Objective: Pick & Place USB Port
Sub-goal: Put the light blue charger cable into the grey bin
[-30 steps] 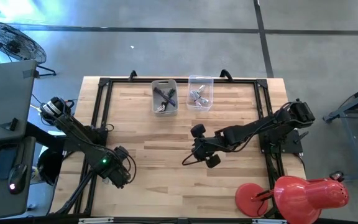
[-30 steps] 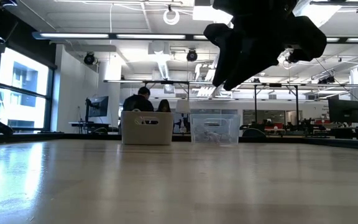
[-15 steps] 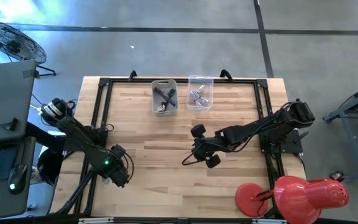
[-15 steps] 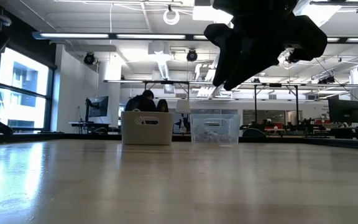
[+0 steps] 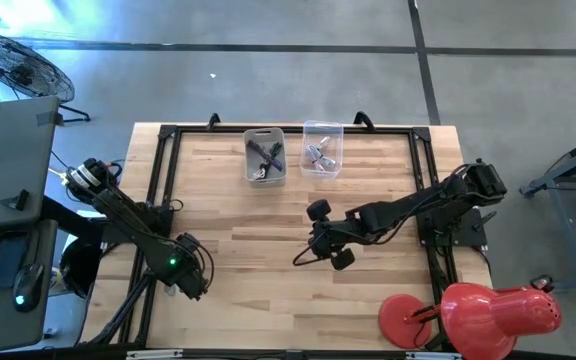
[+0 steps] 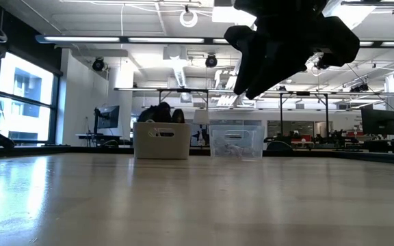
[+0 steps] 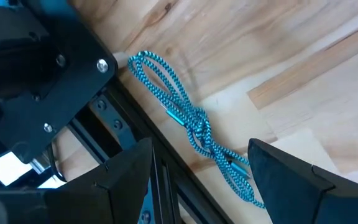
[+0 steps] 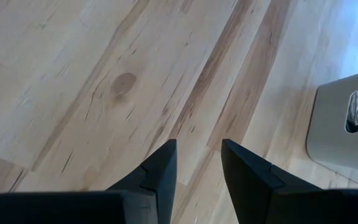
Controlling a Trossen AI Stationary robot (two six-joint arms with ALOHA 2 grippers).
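Note:
A teal braided cable (image 7: 188, 121), loosely twisted on itself, lies flat on the wooden table beside the black frame rail (image 7: 123, 134) at the table's left side. My left gripper (image 7: 197, 186) hovers over it, open wide and pointing steeply down, one finger on either side of the cable's lower loop without touching it. The high view shows this gripper (image 5: 188, 282) near the left near corner, hiding the cable. My right gripper (image 5: 313, 252) hangs open above the table's middle with nothing between its fingers (image 8: 197, 165).
A white bin (image 5: 265, 156) holding dark cables and a clear bin (image 5: 322, 148) holding silvery parts stand at the far edge. A red lamp (image 5: 488, 315) sits at the near right corner. Black frame rails (image 5: 158, 180) run along the table's sides.
My left gripper has sunk a little, shifted slightly toward the table's left edge, and tipped more steeply downward. My right arm has kept still.

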